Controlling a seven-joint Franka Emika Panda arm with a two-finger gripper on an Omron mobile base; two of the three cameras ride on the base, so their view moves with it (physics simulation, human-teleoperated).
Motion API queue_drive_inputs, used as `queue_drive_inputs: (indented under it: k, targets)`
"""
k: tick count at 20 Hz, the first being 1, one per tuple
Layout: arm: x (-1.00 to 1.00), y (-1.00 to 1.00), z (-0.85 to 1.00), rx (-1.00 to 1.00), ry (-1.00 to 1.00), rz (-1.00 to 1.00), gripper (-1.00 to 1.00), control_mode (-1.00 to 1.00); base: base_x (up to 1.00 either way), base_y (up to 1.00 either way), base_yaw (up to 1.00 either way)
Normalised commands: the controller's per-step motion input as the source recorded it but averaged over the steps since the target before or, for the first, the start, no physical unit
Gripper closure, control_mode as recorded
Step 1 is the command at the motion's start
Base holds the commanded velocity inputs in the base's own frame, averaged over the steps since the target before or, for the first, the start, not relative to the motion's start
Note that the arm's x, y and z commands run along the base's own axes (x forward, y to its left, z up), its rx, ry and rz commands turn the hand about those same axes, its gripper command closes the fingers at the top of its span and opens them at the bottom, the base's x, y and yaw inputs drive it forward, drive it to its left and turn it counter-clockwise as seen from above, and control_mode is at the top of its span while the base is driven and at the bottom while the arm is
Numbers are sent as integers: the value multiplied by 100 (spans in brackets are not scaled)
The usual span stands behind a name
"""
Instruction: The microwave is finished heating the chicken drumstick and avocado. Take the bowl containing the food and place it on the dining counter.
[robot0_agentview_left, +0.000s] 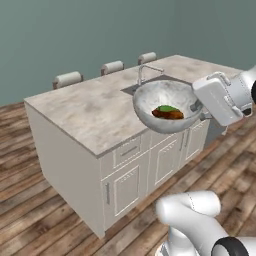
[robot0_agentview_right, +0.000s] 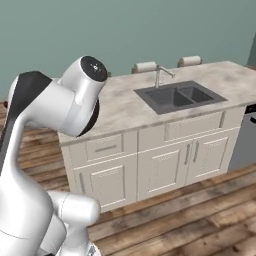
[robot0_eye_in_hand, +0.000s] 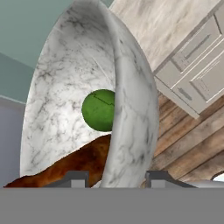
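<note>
The white-grey marbled bowl hangs tilted in the air over the front edge of the dining counter, just before its sink. Inside lie the green avocado and the reddish-brown chicken drumstick. My gripper comes in from the right and is shut on the bowl's right rim. In the hand view the bowl's rim stands between my gripper's two fingertips, with the avocado and the drumstick to its left.
The sink with its curved faucet is set in the dining counter. White stools stand along the far side. White cabinet doors face me over a wooden floor.
</note>
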Motion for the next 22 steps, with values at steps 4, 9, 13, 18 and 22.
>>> queue_drive_inputs:
  k: [4,9,13,18,22]
  targets:
    - [0,0,0,0,0,0,100,100,0,100,-5]
    - [0,0,0,0,0,0,100,100,0,100,-23]
    - [0,0,0,0,0,0,100,100,13,100,-32]
    - [0,0,0,0,0,0,100,100,31,100,-33]
    - [0,0,0,0,0,0,100,100,59,100,-34]
